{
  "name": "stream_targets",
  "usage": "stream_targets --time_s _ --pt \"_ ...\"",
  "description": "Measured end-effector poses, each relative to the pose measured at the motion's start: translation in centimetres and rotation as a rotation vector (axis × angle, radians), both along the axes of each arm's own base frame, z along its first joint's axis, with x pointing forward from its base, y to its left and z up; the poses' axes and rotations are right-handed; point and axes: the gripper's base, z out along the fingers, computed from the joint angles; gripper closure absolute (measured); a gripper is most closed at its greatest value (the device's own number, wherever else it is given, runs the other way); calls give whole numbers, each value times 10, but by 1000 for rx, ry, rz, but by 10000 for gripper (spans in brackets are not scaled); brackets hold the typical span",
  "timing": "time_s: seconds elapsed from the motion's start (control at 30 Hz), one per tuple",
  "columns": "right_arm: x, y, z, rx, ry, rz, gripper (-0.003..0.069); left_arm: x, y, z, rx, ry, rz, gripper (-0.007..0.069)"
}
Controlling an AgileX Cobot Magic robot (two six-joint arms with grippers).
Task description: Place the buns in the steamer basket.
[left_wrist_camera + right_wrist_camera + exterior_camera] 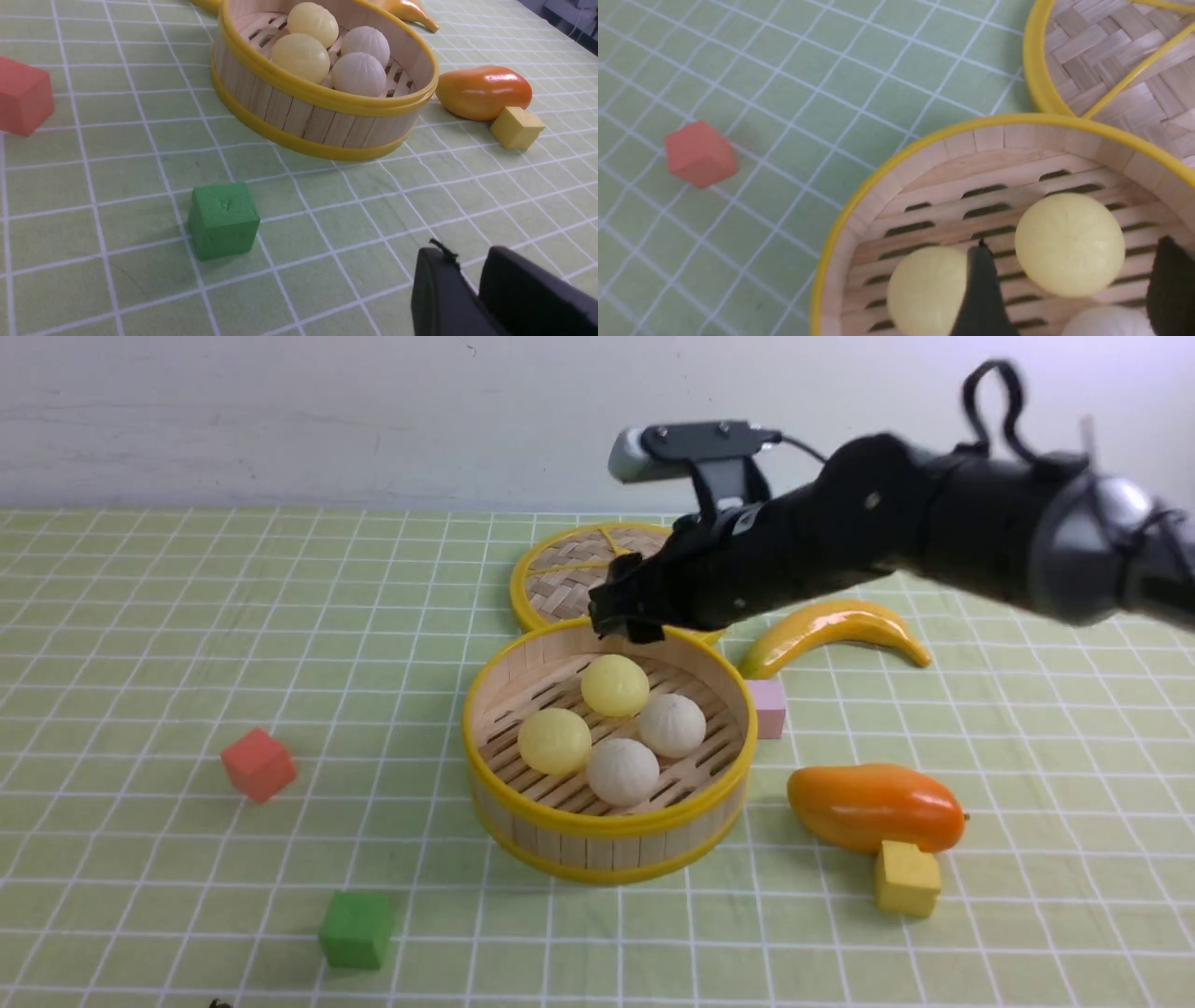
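Right claw (1069, 284) over the steamer basket (523, 803)
We are seeing its fingers spread wide, hovering well above the buns with none between them; left claw (472, 284) nearly closed, empty.

Brightness: even, bright, soft light in all three views.
Shadows: faint, short ones beside the green cube (223, 226) and under the basket (327, 116).
Glare: white streaks on top of the mango (876, 805), right of the basket.
Blur: the right arm (934, 541) above the basket smears; the red cube (699, 154) looks soft.
Focus: dark fingers (983, 294) close to the lens are fuzzy.
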Motion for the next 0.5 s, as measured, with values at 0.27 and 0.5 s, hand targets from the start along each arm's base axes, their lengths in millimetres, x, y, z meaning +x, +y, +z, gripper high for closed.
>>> stream_targets --time_s 0.27,0.5 --pt "-54 -35 56 -142 137 -68 432 0 0 0 0 0 0 491" --pt "-114 -57 56 -260 207 -100 514 0 0 0 0 0 0 491"
